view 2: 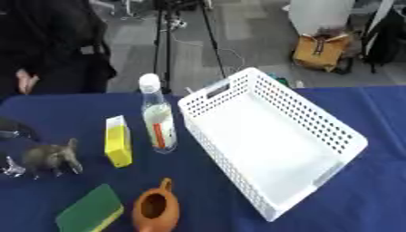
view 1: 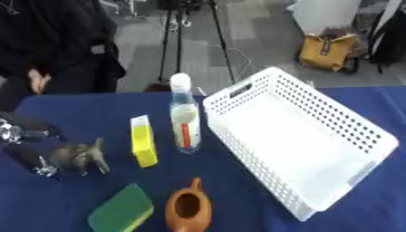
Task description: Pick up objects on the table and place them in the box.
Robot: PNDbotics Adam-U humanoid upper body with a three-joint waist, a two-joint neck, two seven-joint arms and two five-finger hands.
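Animal figure (view 1: 79, 157) is what your left hand (view 1: 28, 149) is by, at the near left of the blue bench (view 1: 87, 113), fingers open near its back end. It's grey-brown with a trunk-like snout and thin legs, probably light, stiff and a bit slick, so take it by the body. White box (view 1: 349, 127) sits well apart to the right, empty.

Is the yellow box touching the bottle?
Apart. In the left eye view, a strip of blue tablecloth shows between the yellow box and the bottle, all the way down their sides.
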